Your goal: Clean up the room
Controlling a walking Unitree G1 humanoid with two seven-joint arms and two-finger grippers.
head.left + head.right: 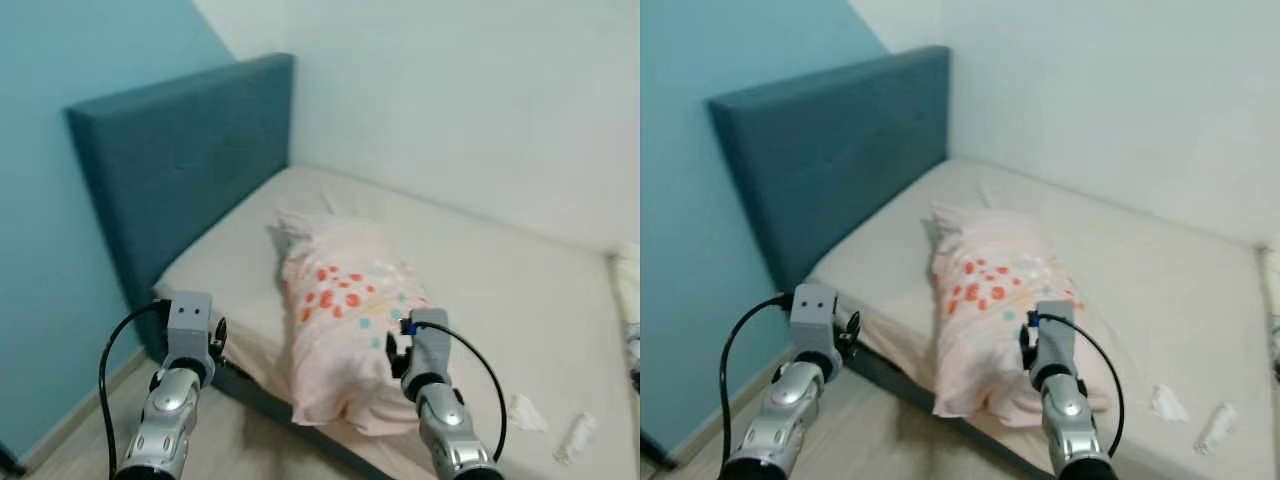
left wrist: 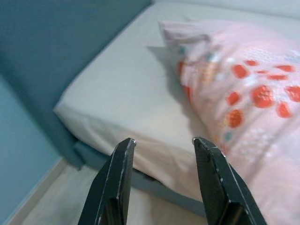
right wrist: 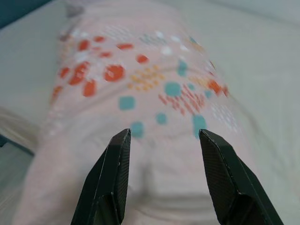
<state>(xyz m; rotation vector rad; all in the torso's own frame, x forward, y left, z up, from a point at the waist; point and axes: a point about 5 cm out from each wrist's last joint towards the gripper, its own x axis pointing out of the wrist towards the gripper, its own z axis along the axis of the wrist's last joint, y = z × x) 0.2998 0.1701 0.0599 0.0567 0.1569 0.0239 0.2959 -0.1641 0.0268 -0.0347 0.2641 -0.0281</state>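
Pink and dotted with red and blue-green spots, the pillow lies crooked on the bed, with one end hanging over the bed's near edge and the other end pointing at the blue headboard. I take the pillow as my landmark. My right pincer is just in front of its near end, with both fingers wide apart and nothing between them. My left pincer is off to the side of the pillow, by the bed's corner, also wide open and holding nothing. To the right of the pillow, on the bed, lie two small white crumpled scraps. I think the tidying has hardly begun: the pillow needs straightening against the headboard, and the scraps need picking up.
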